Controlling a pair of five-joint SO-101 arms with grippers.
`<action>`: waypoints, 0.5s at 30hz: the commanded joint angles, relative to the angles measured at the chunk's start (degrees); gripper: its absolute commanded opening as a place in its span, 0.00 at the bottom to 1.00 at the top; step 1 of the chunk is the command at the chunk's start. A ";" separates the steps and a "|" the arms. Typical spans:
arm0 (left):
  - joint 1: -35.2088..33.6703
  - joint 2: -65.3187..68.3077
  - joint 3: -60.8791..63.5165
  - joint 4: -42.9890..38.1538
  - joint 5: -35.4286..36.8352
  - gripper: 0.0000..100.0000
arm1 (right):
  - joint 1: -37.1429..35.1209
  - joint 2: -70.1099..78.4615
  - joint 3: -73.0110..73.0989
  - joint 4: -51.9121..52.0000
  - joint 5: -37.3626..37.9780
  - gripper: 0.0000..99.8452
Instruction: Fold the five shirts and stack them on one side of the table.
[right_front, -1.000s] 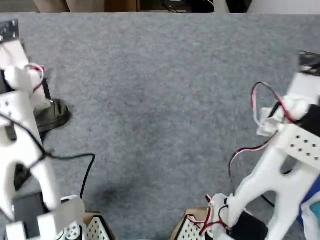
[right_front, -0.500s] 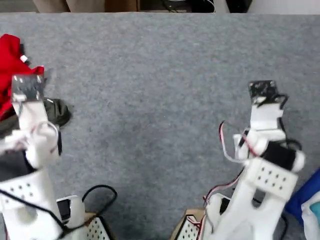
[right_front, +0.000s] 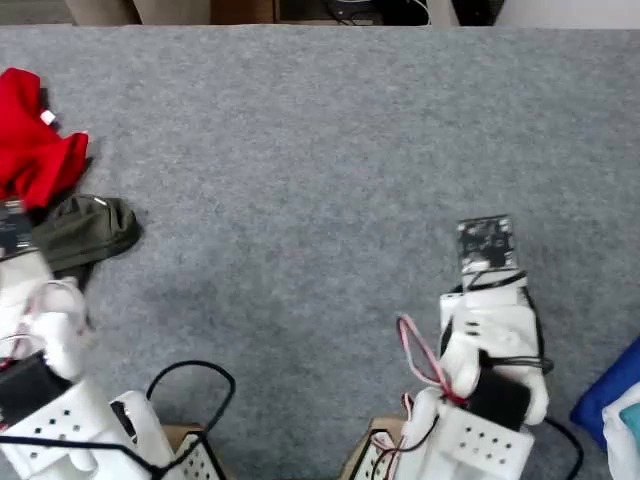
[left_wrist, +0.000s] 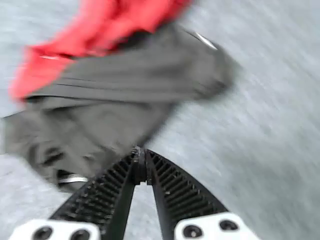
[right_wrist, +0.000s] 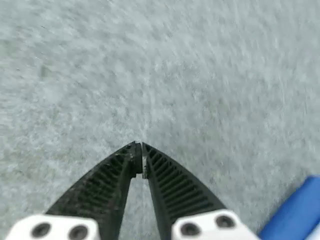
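Shirts are lying right ahead of the left claw (left_wrist: 141, 164), whose two ribbed fingers are pressing together at the tips with nothing between them. Those tips are sitting at the edge of a crumpled dark olive shirt (left_wrist: 125, 85); whether they are touching the cloth I cannot tell. A red shirt (left_wrist: 110, 22) is overlapping the olive one on its far side.

The right claw (right_wrist: 138, 161) is likewise holding its fingers together, empty, over bare grey counter (right_wrist: 165, 65), with a corner of a blue shirt (right_wrist: 298, 210) showing off to one side.

From above, the high view is giving the layout that the wrist cameras are missing. The red shirt (right_front: 35, 140) and the dark olive shirt (right_front: 88, 230) are touching in a loose heap at the counter's (right_front: 320, 140) left edge. The blue shirt (right_front: 610, 385) is lying at the right edge, well apart from them. A pale teal cloth (right_front: 627, 432) is resting just beside the blue one. Both arms are sitting folded back at the near edge, and a black cable (right_front: 190, 385) is looping beside the left arm's base.
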 joint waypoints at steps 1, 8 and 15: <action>-7.56 6.81 -1.05 -4.66 -0.18 0.02 | -4.79 -4.88 1.98 -0.97 0.09 0.01; -14.68 33.19 -18.11 -5.36 1.58 0.03 | -12.35 -6.64 3.56 -1.32 0.09 0.01; -16.62 59.03 -43.34 -0.88 1.93 0.15 | -16.48 -6.64 3.30 -1.41 0.09 0.01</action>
